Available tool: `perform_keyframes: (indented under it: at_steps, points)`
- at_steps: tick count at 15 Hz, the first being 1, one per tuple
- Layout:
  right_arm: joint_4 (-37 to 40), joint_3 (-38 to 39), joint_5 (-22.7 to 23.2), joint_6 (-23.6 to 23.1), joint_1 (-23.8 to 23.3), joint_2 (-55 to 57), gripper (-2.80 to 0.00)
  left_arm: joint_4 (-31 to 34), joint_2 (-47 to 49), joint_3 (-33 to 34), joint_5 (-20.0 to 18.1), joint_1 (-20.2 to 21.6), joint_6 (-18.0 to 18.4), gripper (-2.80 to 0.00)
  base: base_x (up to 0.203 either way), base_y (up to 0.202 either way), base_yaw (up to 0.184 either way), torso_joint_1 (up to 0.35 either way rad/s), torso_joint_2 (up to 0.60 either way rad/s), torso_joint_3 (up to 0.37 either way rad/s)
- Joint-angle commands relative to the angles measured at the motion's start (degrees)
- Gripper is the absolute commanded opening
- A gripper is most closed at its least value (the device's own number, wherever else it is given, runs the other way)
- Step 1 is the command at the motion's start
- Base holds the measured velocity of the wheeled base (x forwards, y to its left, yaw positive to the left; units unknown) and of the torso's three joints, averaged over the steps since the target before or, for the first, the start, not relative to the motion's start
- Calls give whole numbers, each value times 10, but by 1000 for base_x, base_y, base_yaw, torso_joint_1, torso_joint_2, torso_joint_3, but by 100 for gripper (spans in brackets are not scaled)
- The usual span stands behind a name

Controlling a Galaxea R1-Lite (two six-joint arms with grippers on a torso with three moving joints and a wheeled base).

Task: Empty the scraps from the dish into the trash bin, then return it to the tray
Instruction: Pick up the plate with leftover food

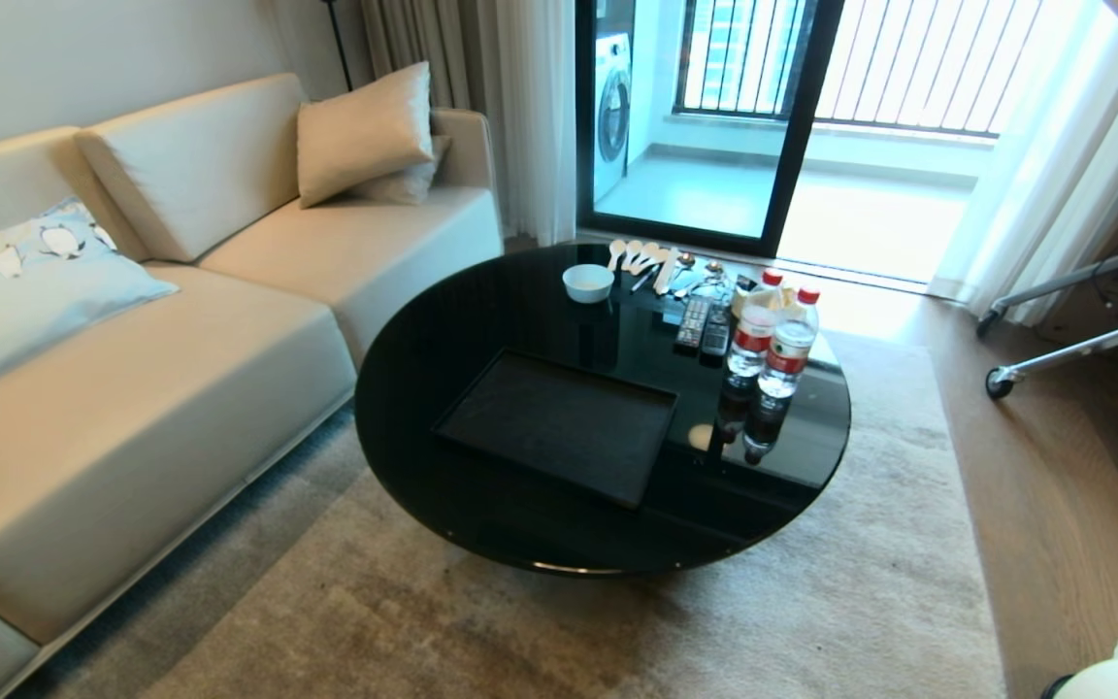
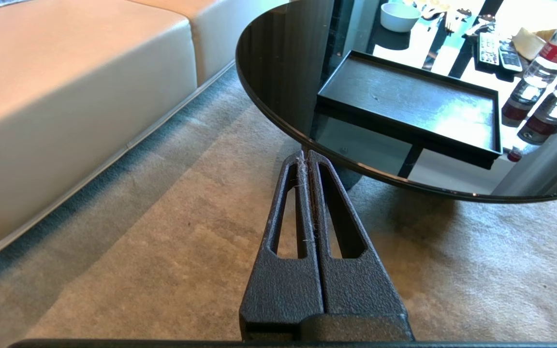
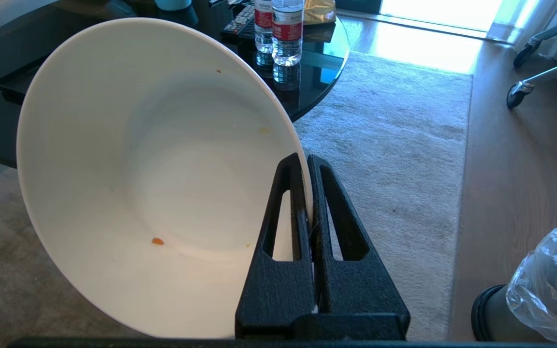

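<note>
Beside the round black table [image 1: 481, 505], out over the rug [image 3: 394, 159], the right gripper [image 3: 307, 162] is clamped on the rim of the white dish [image 3: 162, 179], one finger inside the wall and the other outside. The dish is tipped up on its side with its open face toward the wrist camera. Only a small orange crumb [image 3: 157, 240] and a few faint specks cling to its inner wall. The trash bin [image 3: 530, 299], with its clear plastic bag folded over the rim, stands on the wood floor beside the rug, near the dish but apart from it; in the head view what seems to be the dish's edge and the bag just peek in at the lower corner, too cut off to be sure.

The tray [image 1: 559, 422] lies flat on the table, toward the near edge, with nothing on it. Beyond the tray on the table are a smaller white bowl [image 1: 587, 282], a row of white spoons [image 1: 639, 257], two remote controls [image 1: 705, 325] and two water bottles [image 1: 774, 342] with red caps.

The left gripper [image 2: 307, 153] hangs over the rug just short of the table's near edge, its fingers pressed together and holding nothing. A beige sofa [image 1: 132, 388] stands along the side of the table.
</note>
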Motion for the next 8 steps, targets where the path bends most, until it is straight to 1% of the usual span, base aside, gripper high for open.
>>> perform_keyframes:
  at_steps: [1, 8]
  points:
    - [0, 0, 0, 0, 1, 1, -280, 0, 0, 0, 0, 0, -1, -280, 0, 0, 0, 0, 0, 0]
    - [0, 0, 0, 0, 0, 1, -280, 0, 0, 0, 0, 0, -1, -280, 0, 0, 0, 0, 0, 0]
